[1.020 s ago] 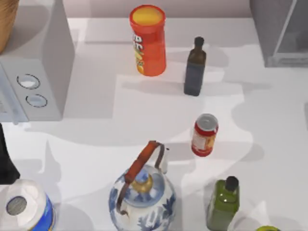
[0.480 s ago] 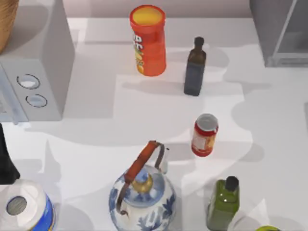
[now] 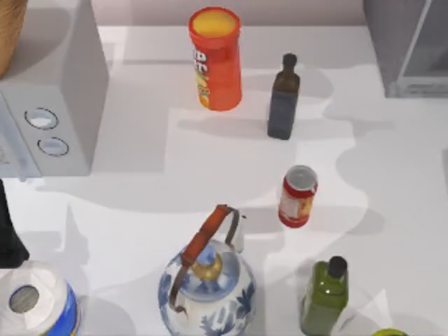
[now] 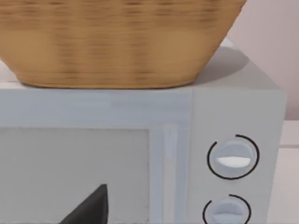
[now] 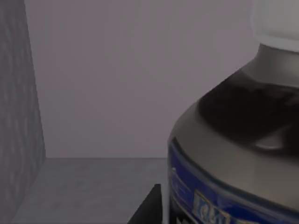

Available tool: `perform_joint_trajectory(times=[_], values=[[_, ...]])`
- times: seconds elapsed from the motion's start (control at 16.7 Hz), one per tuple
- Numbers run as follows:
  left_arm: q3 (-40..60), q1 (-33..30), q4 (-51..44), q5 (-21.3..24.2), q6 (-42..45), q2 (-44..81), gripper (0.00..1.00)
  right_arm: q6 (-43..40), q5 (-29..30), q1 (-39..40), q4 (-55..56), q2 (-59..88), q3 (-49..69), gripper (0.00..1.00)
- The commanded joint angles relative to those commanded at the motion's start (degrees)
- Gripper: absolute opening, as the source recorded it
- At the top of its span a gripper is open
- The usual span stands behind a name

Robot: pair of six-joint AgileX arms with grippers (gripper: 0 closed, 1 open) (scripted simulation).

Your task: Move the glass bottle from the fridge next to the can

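The bottle is sitting inside the fridge, very close to the right wrist camera, with its white cap above a dark shoulder and a blue printed band. Grey walls and a grey floor are surrounding it. A dark edge, perhaps a finger of the right gripper, is showing just beside the bottle; whether that gripper is open or closed I cannot tell.

From above, the fridge is standing at the table's far right corner. The can is standing upright near the middle right, between a dark bottle and a green bottle.

The left wrist camera is facing a white box with a basket resting on top.
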Motion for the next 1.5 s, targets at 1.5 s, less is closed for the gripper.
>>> perform_joint_trajectory(times=[1.5], values=[[0.0,0.0,0.0,0.0,0.0,0.0,1.0,0.2,-0.7,-0.9,-8.1,-10.4,-1.8,0.0]])
